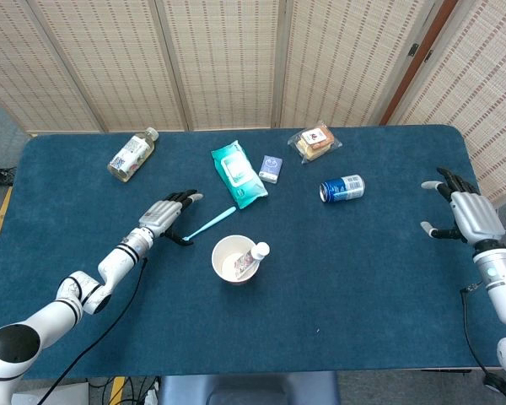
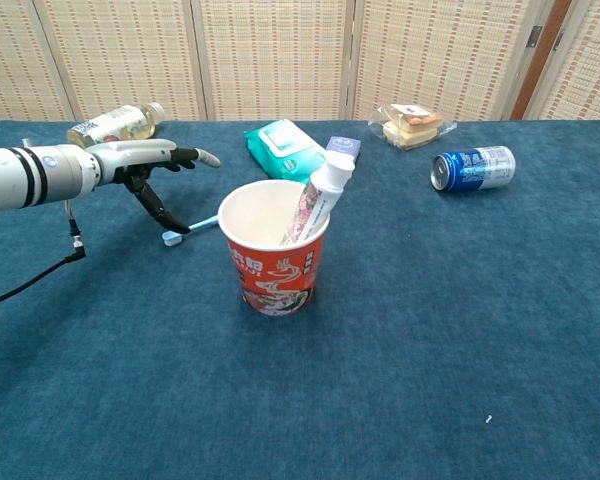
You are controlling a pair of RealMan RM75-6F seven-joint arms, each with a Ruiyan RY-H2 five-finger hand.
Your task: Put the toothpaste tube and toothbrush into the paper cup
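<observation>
A red-printed paper cup (image 1: pixel 234 259) (image 2: pixel 274 251) stands upright on the blue table. The toothpaste tube (image 1: pixel 253 257) (image 2: pixel 319 202) leans inside it, white cap up. A light blue toothbrush (image 1: pixel 209 224) (image 2: pixel 190 230) lies flat on the cloth, just beyond the cup to its left. My left hand (image 1: pixel 169 215) (image 2: pixel 152 165) hovers over the brush's head end, fingers spread, thumb reaching down beside the bristles, holding nothing. Far off at the table's right edge is my right hand (image 1: pixel 465 212), fingers apart and empty; the chest view does not show it.
A green wipes pack (image 1: pixel 238 174) (image 2: pixel 287 146) and a small blue box (image 1: pixel 270 168) lie behind the toothbrush. A blue can (image 1: pixel 342 187) (image 2: pixel 473 167) lies on its side, a wrapped sandwich (image 1: pixel 315 142) beyond it. A drink bottle (image 1: pixel 131 154) lies far left.
</observation>
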